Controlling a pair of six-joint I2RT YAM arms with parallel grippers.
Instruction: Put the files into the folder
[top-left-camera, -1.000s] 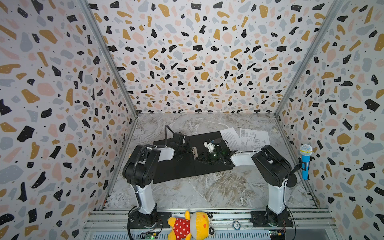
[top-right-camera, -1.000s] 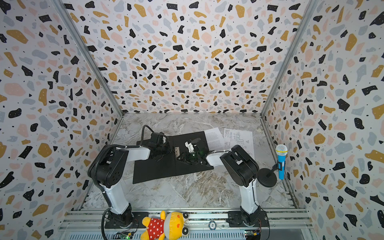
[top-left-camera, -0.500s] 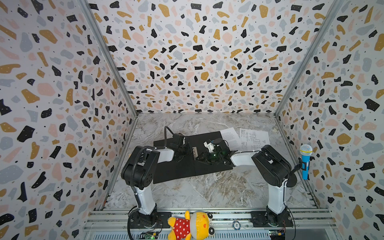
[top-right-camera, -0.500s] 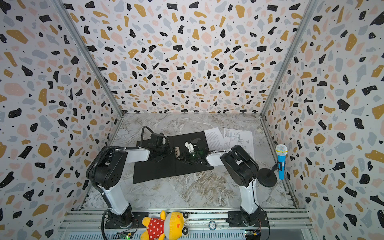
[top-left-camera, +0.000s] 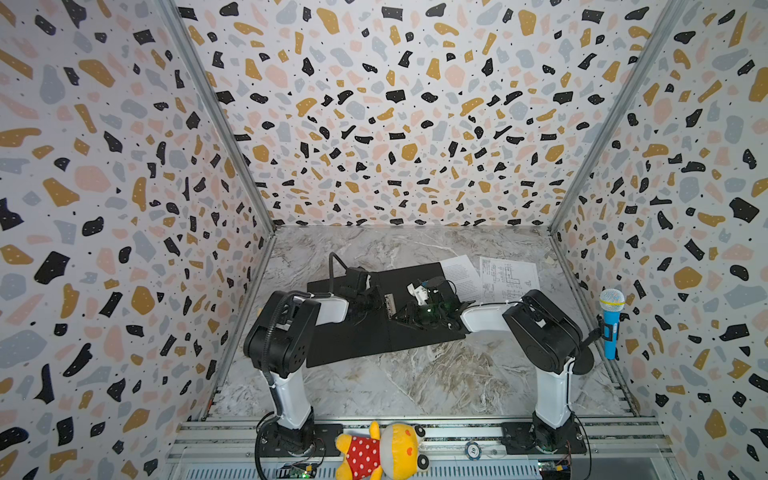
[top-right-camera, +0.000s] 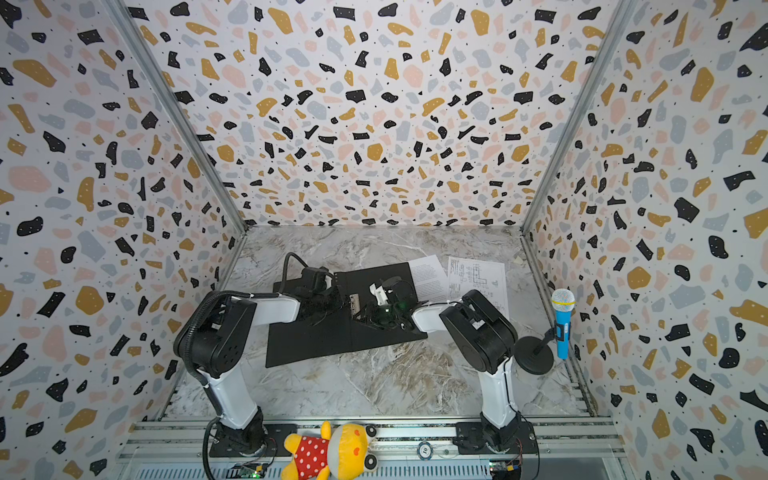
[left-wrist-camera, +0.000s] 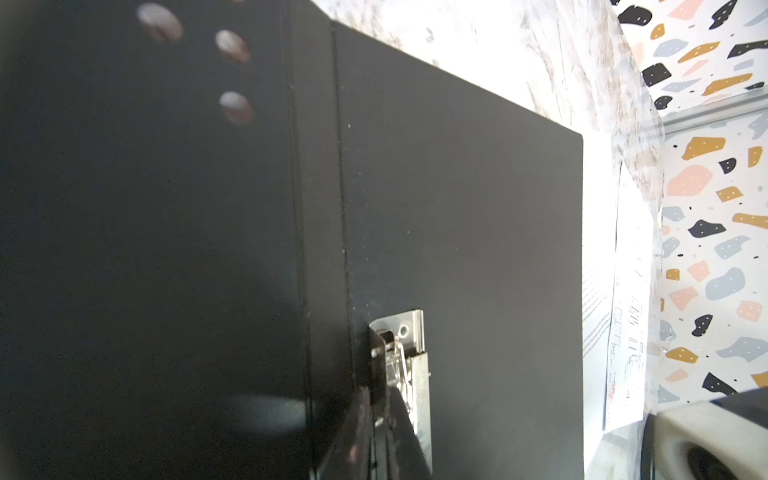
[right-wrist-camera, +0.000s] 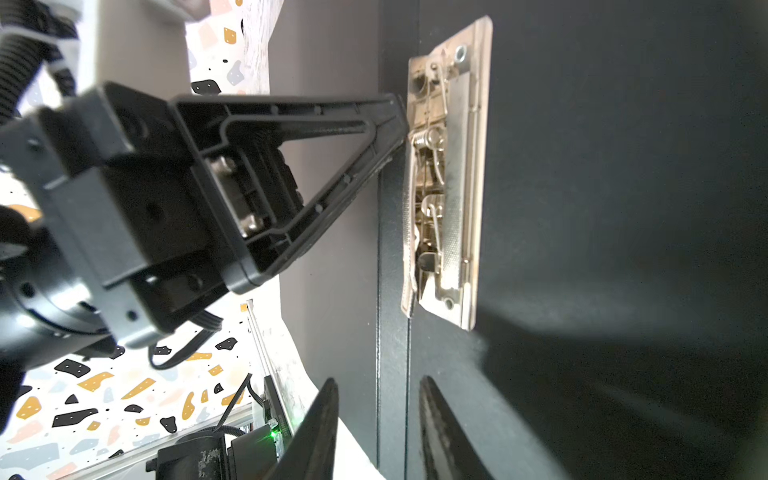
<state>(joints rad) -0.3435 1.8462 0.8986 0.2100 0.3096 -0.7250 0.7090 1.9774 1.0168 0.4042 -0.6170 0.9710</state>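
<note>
The folder (top-left-camera: 353, 336) lies open on the marble table, black inside up, with a metal clip (top-left-camera: 390, 306) by its spine. The files, a text sheet (top-left-camera: 459, 276) and a drawing sheet (top-left-camera: 509, 282), lie flat beside the folder's far right edge, the text sheet partly under it. My left gripper (right-wrist-camera: 399, 124) is shut, its tips against one end of the clip (right-wrist-camera: 453, 174). My right gripper (right-wrist-camera: 378, 386) is open, holding nothing. One finger sits on each side of the spine, just short of the clip. The left wrist view shows the shut left gripper (left-wrist-camera: 376, 415) at the clip (left-wrist-camera: 409, 357).
A blue toy microphone (top-left-camera: 611, 324) on a black stand is at the right wall. A yellow plush toy (top-left-camera: 382, 453) lies on the front rail. Patterned walls close in three sides. Bare marble table (top-left-camera: 415, 382) shows in front of the folder.
The left arm's elbow has shifted slightly. Both grippers stay at the clip, and the folder and sheets have not moved.
</note>
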